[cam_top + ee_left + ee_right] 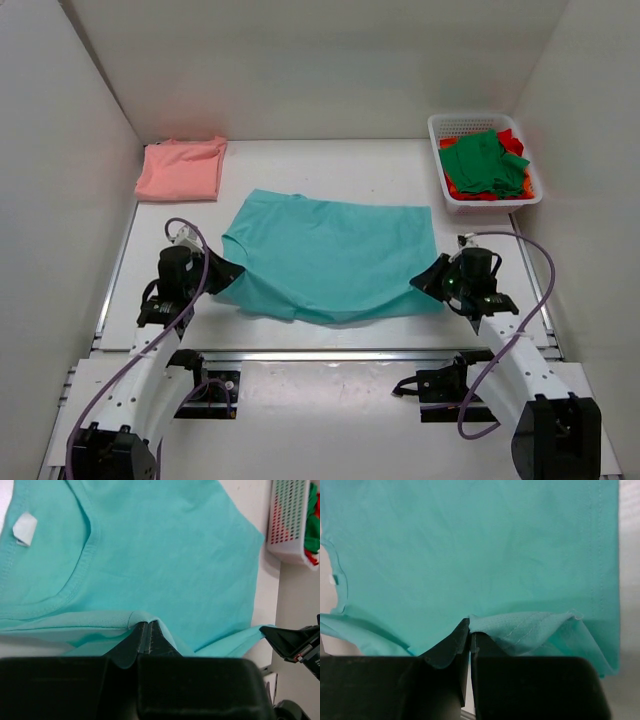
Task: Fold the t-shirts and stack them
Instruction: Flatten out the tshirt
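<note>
The teal t-shirt (335, 255) lies spread and lightly wrinkled on the white surface (330, 165) between the left end effector (222, 272) and the right end effector (430, 277). Each is clenched on a pinch of its near edge, and the cloth runs forward from both. The top view shows the folded salmon-pink t-shirt (182, 168) well beyond the left end effector, with green and red t-shirts (485, 165) heaped in a white basket (470, 118) beyond the right one. Both wrist views show the neckline (85, 565) and a white label (24, 528), and the right wrist view shows the stitched hem (597, 555).
</note>
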Controlling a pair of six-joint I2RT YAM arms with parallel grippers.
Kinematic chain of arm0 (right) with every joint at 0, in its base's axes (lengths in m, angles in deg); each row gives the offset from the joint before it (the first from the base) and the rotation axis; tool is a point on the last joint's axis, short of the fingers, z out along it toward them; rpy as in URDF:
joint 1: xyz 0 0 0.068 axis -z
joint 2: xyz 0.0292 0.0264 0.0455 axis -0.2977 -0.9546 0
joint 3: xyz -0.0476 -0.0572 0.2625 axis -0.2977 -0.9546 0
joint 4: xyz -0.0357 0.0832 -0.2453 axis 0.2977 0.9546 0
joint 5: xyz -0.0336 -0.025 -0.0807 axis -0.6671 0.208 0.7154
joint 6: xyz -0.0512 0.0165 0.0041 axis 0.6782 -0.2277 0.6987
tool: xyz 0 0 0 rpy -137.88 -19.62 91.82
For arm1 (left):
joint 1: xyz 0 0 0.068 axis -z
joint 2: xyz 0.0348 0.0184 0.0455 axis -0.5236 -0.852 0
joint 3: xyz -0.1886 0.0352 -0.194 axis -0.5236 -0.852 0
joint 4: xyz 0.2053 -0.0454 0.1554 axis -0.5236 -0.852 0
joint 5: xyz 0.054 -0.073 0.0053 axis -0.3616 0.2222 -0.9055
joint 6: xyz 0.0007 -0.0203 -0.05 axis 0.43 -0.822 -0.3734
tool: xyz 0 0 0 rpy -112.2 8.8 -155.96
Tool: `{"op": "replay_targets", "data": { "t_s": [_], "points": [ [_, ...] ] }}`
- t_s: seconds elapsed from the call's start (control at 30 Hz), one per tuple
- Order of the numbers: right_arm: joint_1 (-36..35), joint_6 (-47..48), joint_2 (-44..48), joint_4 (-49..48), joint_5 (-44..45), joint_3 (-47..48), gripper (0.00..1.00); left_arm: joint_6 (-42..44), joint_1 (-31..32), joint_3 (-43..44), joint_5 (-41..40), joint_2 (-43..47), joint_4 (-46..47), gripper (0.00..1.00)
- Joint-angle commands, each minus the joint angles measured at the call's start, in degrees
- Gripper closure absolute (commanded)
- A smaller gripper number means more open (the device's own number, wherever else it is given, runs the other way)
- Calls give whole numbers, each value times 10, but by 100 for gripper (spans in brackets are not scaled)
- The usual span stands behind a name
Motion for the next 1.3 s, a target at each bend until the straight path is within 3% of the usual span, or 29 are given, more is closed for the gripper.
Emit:
{"op": "replay_targets", "data": {
  "t_s": [0.0, 0.47, 0.57, 0.63, 0.7, 0.77, 0.8, 0.83, 0.87, 0.97, 1.07, 1.27],
  "points": [
    [13, -14, 37, 30, 2, -27, 100, -23, 12, -31, 5, 20, -42, 100],
    [62, 12, 40, 21, 4, -28, 100, -21, 1, -44, -28, 20, -24, 100],
    [83, 13, -21, -52, -44, 8, 100, -17, -20, 0, -22, -52, 35, 100],
    [72, 26, -132, -100, -59, 118, 100, 5, -45, 128, 6, -190, 76, 100],
    [57, 52, -228, -85, -67, 311, 99, 28, -45, 283, 19, -299, 53, 100],
    [43, 79, -328, -60, -75, 469, 100, 38, -60, 505, 25, -411, 28, 100],
    [41, 82, -352, -53, -74, 521, 100, 41, -66, 561, 24, -437, 19, 100],
    [40, 89, -392, -28, -66, 684, 100, 46, -75, 676, 40, -484, -4, 100],
    [40, 98, -433, -17, -67, 738, 100, 43, -84, 779, 53, -505, -12, 100],
    [41, 99, -505, 36, -72, 933, 100, 30, -98, 924, 61, -566, -28, 100],
    [50, 73, -515, 9, -99, 942, 100, 17, -100, 880, 69, -544, 15, 100],
    [70, 62, -441, -75, -129, 733, 100, 2, -93, 614, 80, -413, 127, 100]
  ]
}}
